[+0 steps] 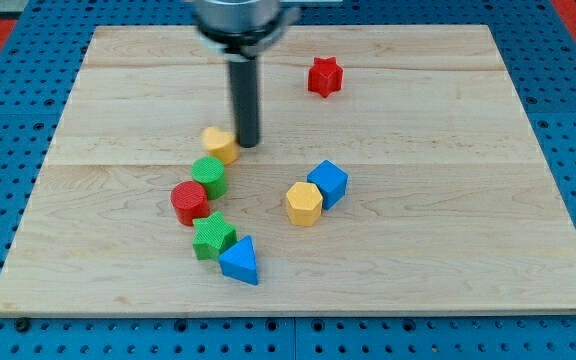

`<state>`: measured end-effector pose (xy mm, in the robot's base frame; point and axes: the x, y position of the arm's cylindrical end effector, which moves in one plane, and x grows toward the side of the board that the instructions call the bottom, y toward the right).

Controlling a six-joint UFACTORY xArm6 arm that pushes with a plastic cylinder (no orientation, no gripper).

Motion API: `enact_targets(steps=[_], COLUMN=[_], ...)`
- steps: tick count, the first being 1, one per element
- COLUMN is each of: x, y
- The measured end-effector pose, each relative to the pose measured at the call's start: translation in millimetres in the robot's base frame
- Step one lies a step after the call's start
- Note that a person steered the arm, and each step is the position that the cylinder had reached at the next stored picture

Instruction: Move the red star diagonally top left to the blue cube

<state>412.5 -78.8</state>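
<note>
You have barely begun: the red star-shaped block (pixel 324 76) sits near the frame's top, right of centre, well apart from the blue cube (pixel 328 183) at mid-frame. My tip (pixel 247 143) rests beside a yellow block (pixel 220 143) on the wooden surface (pixel 448 230). No pincer exists; no writing shows.

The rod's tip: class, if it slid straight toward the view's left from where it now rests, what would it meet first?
My tip would almost at once meet the yellow block, which sits right beside it on the view's left, seemingly touching, though depth is unclear.

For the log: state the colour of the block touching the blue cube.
Yellow, against the blue cube; camera view.
</note>
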Motion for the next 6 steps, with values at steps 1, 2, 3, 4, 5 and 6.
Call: enact_targets(steps=[1,2,3,4,5,6], x=[4,-8,-20,-77,-130,-131], y=[-65,-35,67,158,170,69])
